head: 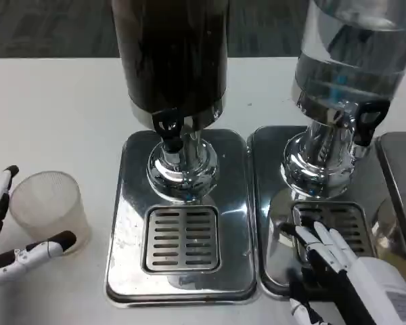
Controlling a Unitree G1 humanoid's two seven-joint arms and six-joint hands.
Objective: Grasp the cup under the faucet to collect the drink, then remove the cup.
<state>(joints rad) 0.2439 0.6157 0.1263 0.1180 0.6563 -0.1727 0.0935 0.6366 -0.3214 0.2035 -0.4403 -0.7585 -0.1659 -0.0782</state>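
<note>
Nearest the camera, at the table's front-left edge, the robot's left hand (10, 233) has white and black fingers spread around a translucent, frosted plastic cup (49, 206). One finger reaches past the cup's near side and others rise along its left side; whether they press the wall or merely bracket it cannot be told, and much of this hand is cut off by the picture's left edge. The cup stands upright, mouth up, on the bare white table (54, 101), to the left of the dispensers.

At the front right, the right hand (342, 267) lies over the front of the right steel drip tray (271, 203), fingers extended and apart, holding nothing; its wrist is cut off by the lower corner.

Farther back stands the dark-filled cylindrical drink dispenser (170, 54); its black-handled faucet (169, 128) hangs above the slotted grille (181, 238) of the left steel drip tray (128, 203). The coming move likely turns on this: the faucet lies to the cup's right and a little farther back, nearer the left hand.

Beyond, to the right, a clear dispenser of water (348, 61) stands, its top cropped.
</note>
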